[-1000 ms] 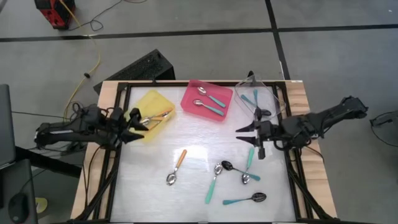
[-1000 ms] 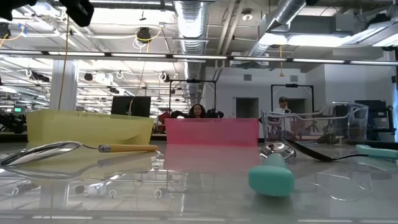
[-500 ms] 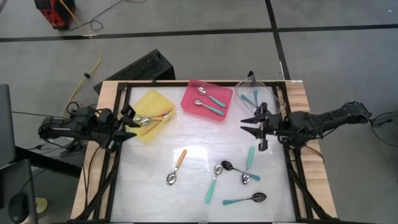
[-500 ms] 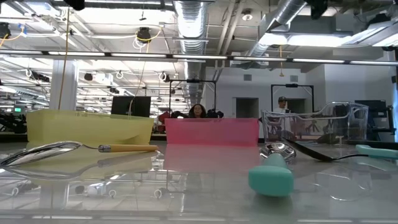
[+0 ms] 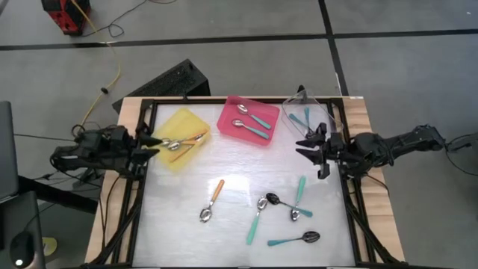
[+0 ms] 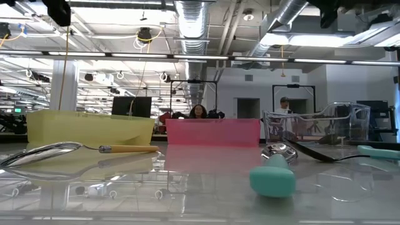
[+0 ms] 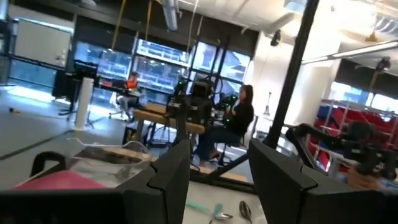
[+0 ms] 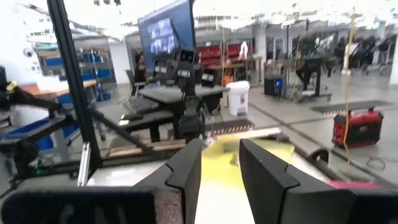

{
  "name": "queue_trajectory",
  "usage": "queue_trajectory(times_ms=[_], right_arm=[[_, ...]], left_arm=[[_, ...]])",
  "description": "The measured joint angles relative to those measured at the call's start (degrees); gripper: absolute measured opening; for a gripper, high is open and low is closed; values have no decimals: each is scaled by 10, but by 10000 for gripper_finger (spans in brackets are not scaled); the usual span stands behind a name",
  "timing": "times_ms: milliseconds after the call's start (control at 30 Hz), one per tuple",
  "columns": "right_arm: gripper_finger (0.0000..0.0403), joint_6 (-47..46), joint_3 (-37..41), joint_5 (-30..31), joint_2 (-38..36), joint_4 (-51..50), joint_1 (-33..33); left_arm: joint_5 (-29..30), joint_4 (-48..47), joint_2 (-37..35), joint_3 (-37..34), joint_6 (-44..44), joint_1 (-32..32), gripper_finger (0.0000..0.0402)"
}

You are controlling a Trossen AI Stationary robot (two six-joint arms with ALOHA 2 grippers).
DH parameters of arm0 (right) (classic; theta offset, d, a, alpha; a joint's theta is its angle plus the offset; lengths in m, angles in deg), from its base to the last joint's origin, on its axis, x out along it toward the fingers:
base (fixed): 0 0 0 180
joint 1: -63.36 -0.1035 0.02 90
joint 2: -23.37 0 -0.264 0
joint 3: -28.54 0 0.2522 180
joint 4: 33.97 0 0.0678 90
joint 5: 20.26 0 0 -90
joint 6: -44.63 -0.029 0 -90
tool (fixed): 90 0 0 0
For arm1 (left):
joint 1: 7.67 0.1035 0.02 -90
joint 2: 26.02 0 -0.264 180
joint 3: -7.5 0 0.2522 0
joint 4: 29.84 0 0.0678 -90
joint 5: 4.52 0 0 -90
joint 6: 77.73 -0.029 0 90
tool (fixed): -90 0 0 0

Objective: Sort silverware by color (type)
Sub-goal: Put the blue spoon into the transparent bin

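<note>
Stock as I read it from above: yellow tray [image 5: 181,119] holds three orange-handled spoons [image 5: 185,142], silver-bowled; pink tray [image 5: 228,113] holds two teal-handled silver spoons [image 5: 251,124]; clear tray [image 5: 328,113] holds what look like two teal-handled spoons with dark bowls [image 5: 302,121]. Sorted so far, by my count: seven. Outstanding on the white table [image 5: 179,224]: one orange-handled spoon [image 5: 212,200] left of centre; a crossed cluster of three, namely a teal silver spoon [image 5: 255,220], a black-bowled spoon [image 5: 282,204] and another teal silver spoon [image 5: 299,198]; and one teal black-bowled spoon [image 5: 294,239] nearest the front edge. Five left, so I judge the job a little past half. Left gripper [image 5: 151,145]: empty, fingers parted, at the table's left edge beside the yellow tray. Right gripper [image 5: 314,148]: empty, fingers parted, at the right edge just below the clear tray. Change against a second ago: both arms have drawn back outward toward their own sides, the left off the yellow tray, the right away from the middle; no spoon has shifted and the finger gaps look unchanged.
</note>
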Motion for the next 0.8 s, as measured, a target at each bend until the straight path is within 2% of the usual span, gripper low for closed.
queue_trajectory(times_ms=[167,400,533,800], right_arm=[[134,-31,0,0,17,-24,-8],[134,-20,0,-1,71,-9,-17],[134,-12,1,-1,104,20,-17],[134,0,56,0,125,166,-17]], left_arm=[[-2,-22,9,0,-1,0,148],[2,-18,8,-11,-13,0,148],[11,-4,9,-26,-14,0,148],[11,31,9,-35,4,0,148]])
